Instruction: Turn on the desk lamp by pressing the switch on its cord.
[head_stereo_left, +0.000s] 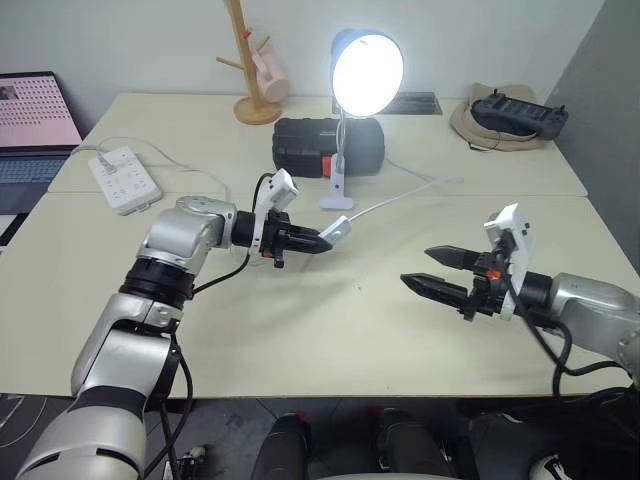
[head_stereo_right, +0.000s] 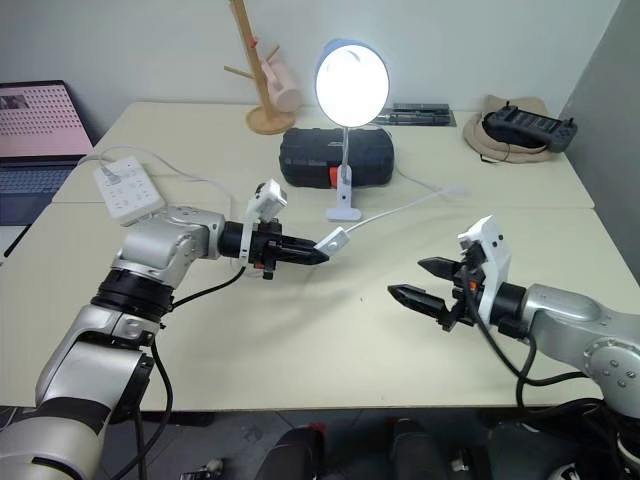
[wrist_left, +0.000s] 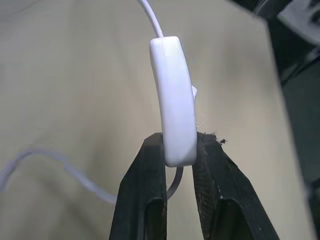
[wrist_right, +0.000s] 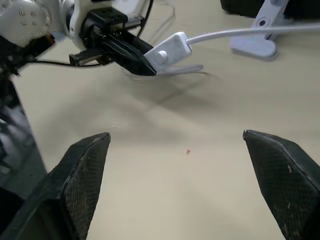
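Observation:
The desk lamp (head_stereo_left: 366, 70) stands at the middle back of the table on its small white base (head_stereo_left: 335, 196), and its bulb glows bright. Its thin white cord (head_stereo_left: 400, 204) runs from the right to the switch (head_stereo_left: 338, 229), a small white block held a little above the table. My left gripper (head_stereo_left: 318, 243) is shut on one end of the switch (wrist_left: 174, 105), and the cord leaves both ends. My right gripper (head_stereo_left: 416, 267) hovers over the table to the right, open wide with nothing between its fingers, a short way from the switch (wrist_right: 170, 49).
A white power strip (head_stereo_left: 124, 178) lies at the left. A black case (head_stereo_left: 325, 143) sits behind the lamp base. A wooden mug tree (head_stereo_left: 252, 70) with a pink cup stands at the back. A laptop (head_stereo_left: 35, 120) is far left, a hat with a controller (head_stereo_left: 510, 115) far right.

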